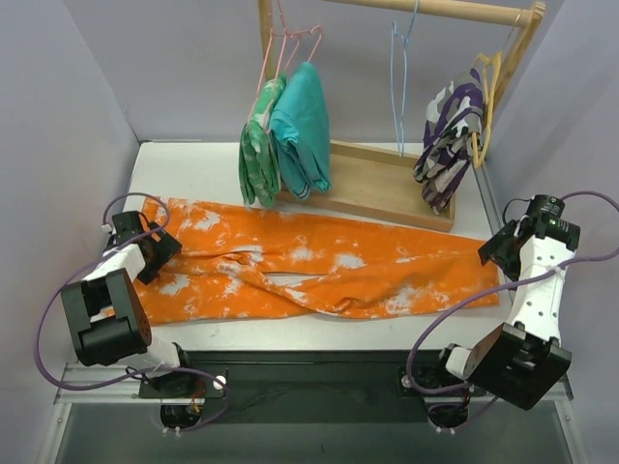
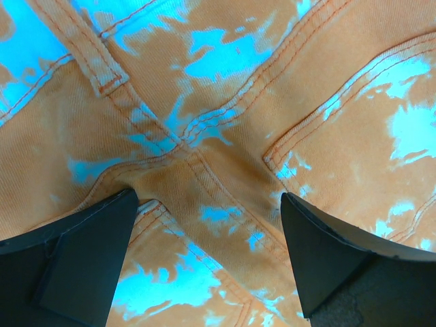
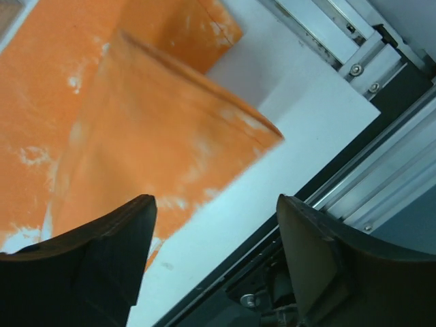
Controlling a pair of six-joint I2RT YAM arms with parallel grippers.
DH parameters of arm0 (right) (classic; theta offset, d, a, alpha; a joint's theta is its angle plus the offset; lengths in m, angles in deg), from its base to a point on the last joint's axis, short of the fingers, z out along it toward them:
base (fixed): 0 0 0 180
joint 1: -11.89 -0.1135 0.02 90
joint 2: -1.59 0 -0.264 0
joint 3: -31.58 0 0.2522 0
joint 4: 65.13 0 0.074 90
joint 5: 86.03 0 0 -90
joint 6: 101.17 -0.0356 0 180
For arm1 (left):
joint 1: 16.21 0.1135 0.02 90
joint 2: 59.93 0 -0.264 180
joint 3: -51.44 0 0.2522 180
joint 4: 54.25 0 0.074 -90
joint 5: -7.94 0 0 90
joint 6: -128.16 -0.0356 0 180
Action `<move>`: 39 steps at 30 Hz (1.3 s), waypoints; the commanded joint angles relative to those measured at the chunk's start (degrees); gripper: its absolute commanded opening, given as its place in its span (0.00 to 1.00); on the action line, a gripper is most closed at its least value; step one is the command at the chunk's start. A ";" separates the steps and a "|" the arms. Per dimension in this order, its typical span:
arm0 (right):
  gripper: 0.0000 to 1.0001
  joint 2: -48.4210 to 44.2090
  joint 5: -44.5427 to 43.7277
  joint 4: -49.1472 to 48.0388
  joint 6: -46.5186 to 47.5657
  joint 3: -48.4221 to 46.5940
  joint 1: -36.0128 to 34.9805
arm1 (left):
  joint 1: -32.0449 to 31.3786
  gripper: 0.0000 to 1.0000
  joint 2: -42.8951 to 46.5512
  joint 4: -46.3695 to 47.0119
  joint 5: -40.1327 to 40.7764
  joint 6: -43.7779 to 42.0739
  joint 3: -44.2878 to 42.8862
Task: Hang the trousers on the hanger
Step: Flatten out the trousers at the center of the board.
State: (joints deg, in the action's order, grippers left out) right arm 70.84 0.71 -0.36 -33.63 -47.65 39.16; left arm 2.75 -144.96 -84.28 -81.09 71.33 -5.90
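The orange trousers (image 1: 309, 266) with white splotches lie flat across the table, waist at the left, leg ends at the right. The light-blue hanger (image 1: 399, 72) hangs empty from the wooden rail at the back. My left gripper (image 1: 164, 249) is open just above the waist end; its wrist view shows seams and a pocket of the trousers (image 2: 218, 136) between the open fingers. My right gripper (image 1: 491, 249) is open above the leg ends; its wrist view shows the hem of the trousers (image 3: 157, 129) and bare table between the fingers.
A wooden rack base (image 1: 387, 184) stands at the back. On its rail hang a teal garment (image 1: 302, 126) on pink hangers (image 1: 290, 43) and a purple-and-white garment (image 1: 447, 140) on a yellow hanger (image 1: 488, 92). The table's front edge rail (image 3: 354, 197) runs close to my right gripper.
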 commanded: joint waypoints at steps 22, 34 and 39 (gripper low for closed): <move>0.61 2.54 13.20 -14.96 -18.67 28.65 -0.11 | -0.59 0.97 4.44 -0.95 -3.61 -2.41 -3.54; 0.47 14.84 6.43 -17.78 -21.13 25.04 -4.41 | -0.77 0.97 5.14 -1.13 -3.26 -2.49 -1.69; 0.36 19.33 5.38 -20.24 -21.93 24.25 -7.05 | -0.77 0.97 4.61 -1.30 -2.99 -2.23 -1.78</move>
State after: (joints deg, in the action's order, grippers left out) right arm 85.99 9.84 -18.59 -53.76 -23.11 34.16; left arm 2.20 -141.40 -85.77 -84.11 69.87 -7.36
